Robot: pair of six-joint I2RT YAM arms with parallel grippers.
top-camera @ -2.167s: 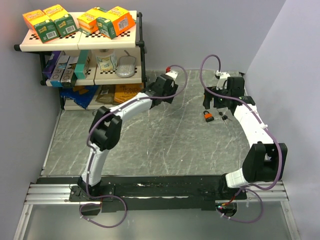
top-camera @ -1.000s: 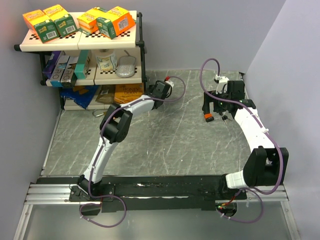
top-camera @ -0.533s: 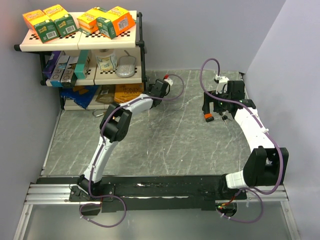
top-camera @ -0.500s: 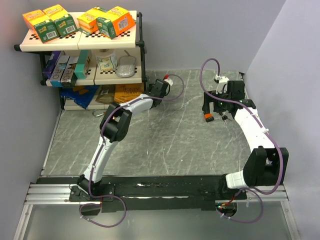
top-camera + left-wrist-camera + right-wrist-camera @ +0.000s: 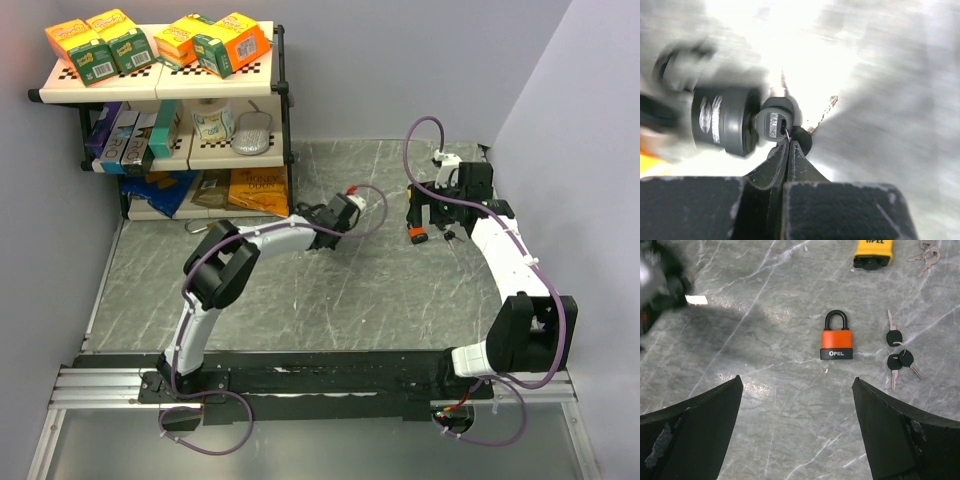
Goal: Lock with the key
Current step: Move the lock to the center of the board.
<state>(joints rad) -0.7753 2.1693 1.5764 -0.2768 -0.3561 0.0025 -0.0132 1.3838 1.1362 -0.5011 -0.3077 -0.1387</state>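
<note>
The left fingers (image 5: pixel 788 148) are pressed together on a small bunch of keys (image 5: pixel 774 123); one key head sits right at the tips and another key sticks out past them; the view is blurry, so I cannot tell the keys apart. These fingers hang over the middle of the table (image 5: pixel 330 290).

The orange lock (image 5: pixel 836 341) lies flat near the right edge of the table, toward the far side. The right fingers (image 5: pixel 421 216) are spread wide apart and hold nothing; they hang right above the lock, which shows between them in the right wrist view. The lock's long way runs from its hoop to its black bottom; the hoop is at the top of that view. Loose keys (image 5: pixel 900 354) lie just beside it; a yellow lock (image 5: pixel 872 252) lies farther on.

The right arm is much nearer; the lock lies off to the right of the left fingers, well apart. I think the held key must go that way and meet the black bottom end, where the keyhole likely is.
</note>
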